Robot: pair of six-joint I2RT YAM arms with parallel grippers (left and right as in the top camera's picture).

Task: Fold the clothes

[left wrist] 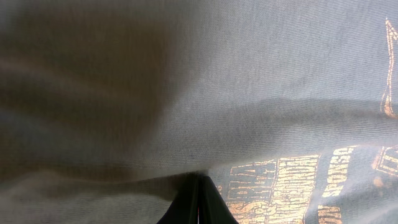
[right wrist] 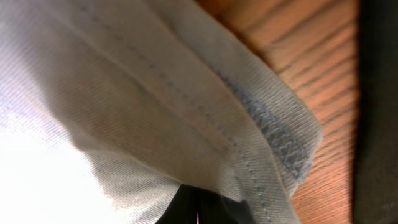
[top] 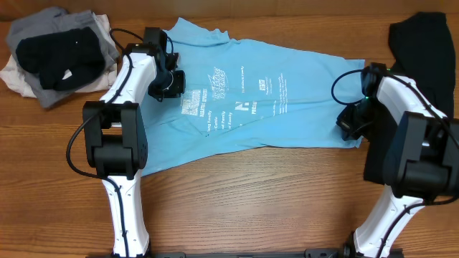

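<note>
The light sky-blue T-shirt [top: 244, 97] lies spread across the table, white print up. My left gripper [top: 166, 84] is down on its left part near the print; in the left wrist view its fingers [left wrist: 199, 198] are shut on a fold of the shirt fabric [left wrist: 186, 93]. My right gripper [top: 349, 120] is at the shirt's right hem; in the right wrist view its fingers [right wrist: 198, 205] are shut on the stitched hem [right wrist: 273, 130]. A large black garment [top: 423, 50] lies at the far right.
A heap of grey, black and cream clothes [top: 57, 54] sits at the back left corner. Bare wooden table [top: 265, 193] lies in front of the shirt. The black garment's edge [right wrist: 379, 112] is close to the right gripper.
</note>
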